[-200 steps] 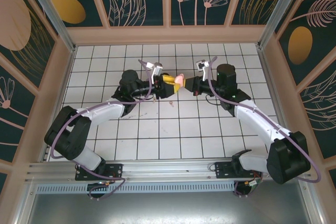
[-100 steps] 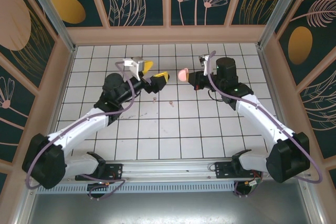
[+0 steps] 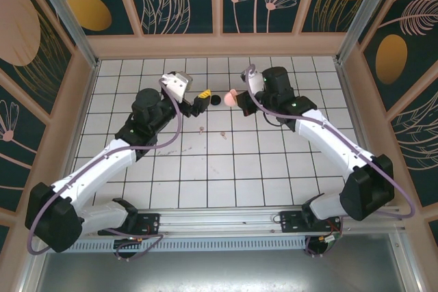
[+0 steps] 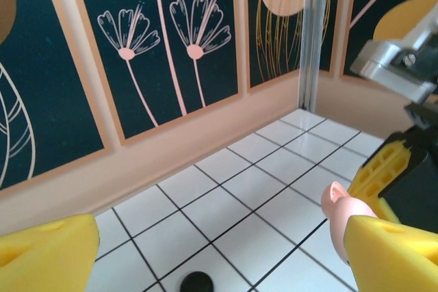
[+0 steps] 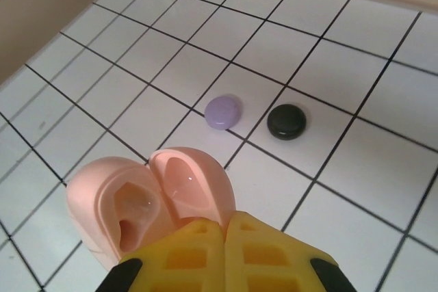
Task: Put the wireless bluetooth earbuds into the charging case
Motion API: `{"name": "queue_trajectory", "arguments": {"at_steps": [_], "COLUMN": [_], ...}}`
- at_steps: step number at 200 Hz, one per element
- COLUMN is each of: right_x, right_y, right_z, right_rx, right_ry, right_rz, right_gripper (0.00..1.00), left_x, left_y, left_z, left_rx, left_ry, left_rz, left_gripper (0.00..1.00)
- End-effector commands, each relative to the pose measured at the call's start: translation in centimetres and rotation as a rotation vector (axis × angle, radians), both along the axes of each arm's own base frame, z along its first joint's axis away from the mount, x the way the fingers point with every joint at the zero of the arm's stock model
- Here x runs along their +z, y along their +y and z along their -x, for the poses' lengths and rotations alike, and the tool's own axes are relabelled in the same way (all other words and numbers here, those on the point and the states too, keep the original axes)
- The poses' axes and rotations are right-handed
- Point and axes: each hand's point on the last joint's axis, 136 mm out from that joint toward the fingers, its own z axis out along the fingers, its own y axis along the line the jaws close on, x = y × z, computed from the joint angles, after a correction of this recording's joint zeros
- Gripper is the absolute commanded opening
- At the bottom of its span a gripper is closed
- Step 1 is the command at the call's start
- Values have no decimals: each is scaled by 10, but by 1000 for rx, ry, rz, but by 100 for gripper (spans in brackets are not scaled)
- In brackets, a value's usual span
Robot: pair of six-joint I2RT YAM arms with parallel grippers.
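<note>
Open, glossy pink charging case

Case: pink plastic, smooth, satin; cavities shinier.
Right gripper: yellow plastic, matt, lattice-ribbed.
Left gripper: same yellow matt plastic.
Purple disc and black disc: smooth plastic, soft sheen.
Table: white surface, smooth, faint gloss, black grid lines.
Post: brushed metal.
Bracket: bare metal, dull grey.
Wall panels: printed, matt.

The white tiled table, ruled with dark grid lines, carries a round black disc with a lilac disc just beside it, not touching. Nearer the arms lie two pinkish specks (too small to identify).
</note>
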Motion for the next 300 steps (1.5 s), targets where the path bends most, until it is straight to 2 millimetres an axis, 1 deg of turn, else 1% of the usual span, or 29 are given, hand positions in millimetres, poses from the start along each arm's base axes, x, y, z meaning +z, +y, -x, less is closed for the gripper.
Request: {"name": "queue_trajectory", "arguments": {"at_steps": [1, 6, 9, 11, 15, 37, 56, 76, 83, 95, 112, 140, 142, 146, 174, 193, 227, 229, 233, 252, 279, 300], "right_x": [11, 12, 14, 14, 15, 20, 23, 22, 21, 20, 22, 24, 24, 24, 25, 24, 21, 21, 21, 21, 22, 22], "right_y": [-6, -7, -7, -7, -7, -7, -8, -11, -12, -13, -13, -16, -12, -10, -5, -1, 3, 3, 4, 5, 6, 7], "right_z": [-11, -12, -13, -13, -14, -17, -17, -16, -15, -12, -7, -2, 2, 4, 11, 14, 15, 15, 15, 15, 16, 16], "right_rx": [11, 12, 13, 13, 13, 22, 28, 31, 29, 34, 38, 35, 48, 53, 64, 73, 79, 79, 80, 80, 83, 86], "right_ry": [-105, -117, -124, -127, -135, -168, -190, -196, -193, -193, -199, -204, -206, -207, -212, -214, -207, -208, -208, -208, -211, -210], "right_rz": [110, 117, 121, 123, 127, 138, 154, 175, 182, 184, 172, 175, 173, 175, 182, 187, 196, 197, 198, 195, 192, 191], "right_gripper": [0, 0, 0, 0, 0, 0, 0, 0, 0, 0, 0, 0, 0, 0, 0, 0, 0, 0, 0, 0, 0, 0], "left_x": [-1, -1, -6, 3, 4, -10, -20, -33, -40, -47, -54, -64, -64, -65, -65, -64, -60, -69, -73, -74, -72, -69], "left_y": [-6, -9, -10, -12, -15, -38, -52, -64, -68, -74, -81, -87, -88, -88, -90, -92, -94, -95, -96, -97, -97, -99], "left_z": [-3, -5, -5, -6, -7, -1, 2, 4, 7, 10, 13, 14, 14, 14, 14, 18, 24, 21, 21, 22, 24, 24], "left_rx": [-33, -41, -47, -53, -65, -211, -301, -387, -420, -476, -541, -606, -607, -613, -643, -680, -719, -721, -725, -736, -750, -760], "left_ry": [-29, -22, -7, -17, -8, 50, 92, 157, 195, 243, 298, 371, 374, 381, 401, 415, 427, 447, 457, 465, 460, 450], "left_rz": [-108, -112, -119, -112, -117, -187, -221, -254, -270, -284, -292, -312, -313, -317, -323, -316, -310, -314, -316, -315, -306, -295], "left_gripper": [92, 92, 92, 93, 93, 91, 91, 90, 89, 86, 80, 71, 71, 70, 67, 65, 60, 59, 58, 54, 47, 44]}}
